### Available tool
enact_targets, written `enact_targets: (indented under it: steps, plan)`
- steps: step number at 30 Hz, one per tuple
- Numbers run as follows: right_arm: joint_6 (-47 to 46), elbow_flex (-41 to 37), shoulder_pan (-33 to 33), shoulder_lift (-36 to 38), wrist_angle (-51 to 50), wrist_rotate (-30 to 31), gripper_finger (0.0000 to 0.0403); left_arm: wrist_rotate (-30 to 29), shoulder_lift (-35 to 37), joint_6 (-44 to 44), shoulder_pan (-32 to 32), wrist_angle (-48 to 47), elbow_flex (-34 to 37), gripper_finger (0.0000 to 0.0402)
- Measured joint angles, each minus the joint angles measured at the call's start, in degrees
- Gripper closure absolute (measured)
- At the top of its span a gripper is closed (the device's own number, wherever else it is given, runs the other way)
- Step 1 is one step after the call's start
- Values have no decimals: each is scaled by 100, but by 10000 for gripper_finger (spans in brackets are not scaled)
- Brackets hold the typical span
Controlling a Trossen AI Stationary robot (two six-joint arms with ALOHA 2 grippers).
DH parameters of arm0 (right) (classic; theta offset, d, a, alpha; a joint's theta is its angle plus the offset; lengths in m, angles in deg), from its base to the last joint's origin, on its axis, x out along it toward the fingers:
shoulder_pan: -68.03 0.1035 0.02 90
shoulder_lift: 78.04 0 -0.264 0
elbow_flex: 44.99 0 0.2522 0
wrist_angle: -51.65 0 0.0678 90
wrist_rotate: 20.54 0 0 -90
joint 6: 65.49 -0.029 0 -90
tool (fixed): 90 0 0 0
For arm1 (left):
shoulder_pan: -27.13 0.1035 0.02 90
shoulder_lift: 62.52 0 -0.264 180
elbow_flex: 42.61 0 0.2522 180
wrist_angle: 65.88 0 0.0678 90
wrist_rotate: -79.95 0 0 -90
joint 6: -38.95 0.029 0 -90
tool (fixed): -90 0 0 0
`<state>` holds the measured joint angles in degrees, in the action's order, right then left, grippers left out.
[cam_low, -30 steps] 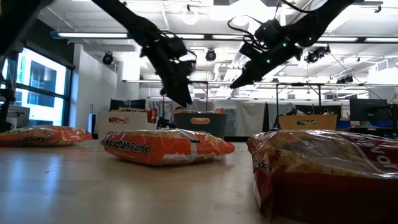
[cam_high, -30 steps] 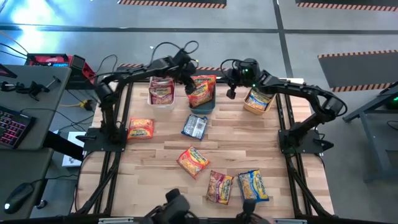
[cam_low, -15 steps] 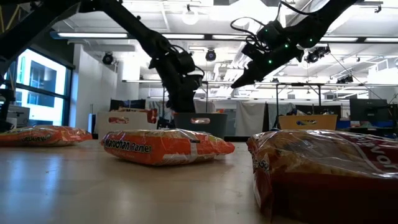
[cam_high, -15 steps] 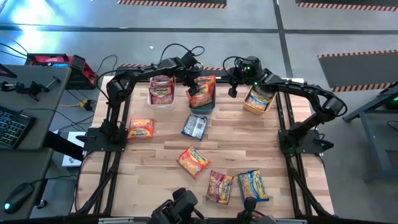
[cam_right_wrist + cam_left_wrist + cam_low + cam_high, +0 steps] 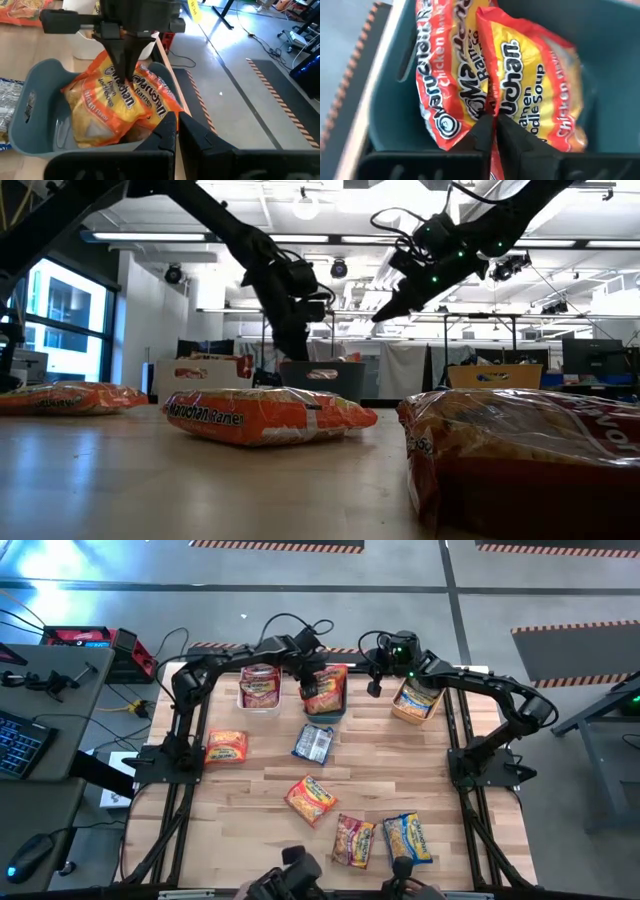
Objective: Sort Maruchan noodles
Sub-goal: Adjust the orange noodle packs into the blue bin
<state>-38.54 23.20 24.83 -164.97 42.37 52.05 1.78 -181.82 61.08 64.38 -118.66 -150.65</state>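
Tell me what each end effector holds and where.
Right end effector: nothing, shut. Left end effector: shut, tips against orange packets in the teal bin; a pinch can't be told.

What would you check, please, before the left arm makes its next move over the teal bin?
1. Left gripper shut, fingers together above the orange packets: ok.
2. Left gripper empty: cannot tell; its tips are against the orange packets.
3. Orange packets inside the teal bin: ok, though they stand piled, tilted, and rise above the rim.
4. Right gripper shut and empty, beside the teal bin: ok.
5. Clearance between the two grippers: cannot tell; they look close in the right wrist view.
6. Packets left on the table: not ok; several remain, including a blue-and-yellow packet.
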Motion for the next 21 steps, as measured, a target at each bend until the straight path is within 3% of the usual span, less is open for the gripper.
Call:
enact_targets:
  steps: [11, 21]
  plan:
    - [-12, 2, 0, 0, -171, 2, 403, -1485, 397, 988, -388, 510, 4, 401]
    - [7, 2, -4, 0, -201, 37, 403, -2235, 428, 1936, -681, 1654, 316, 401]
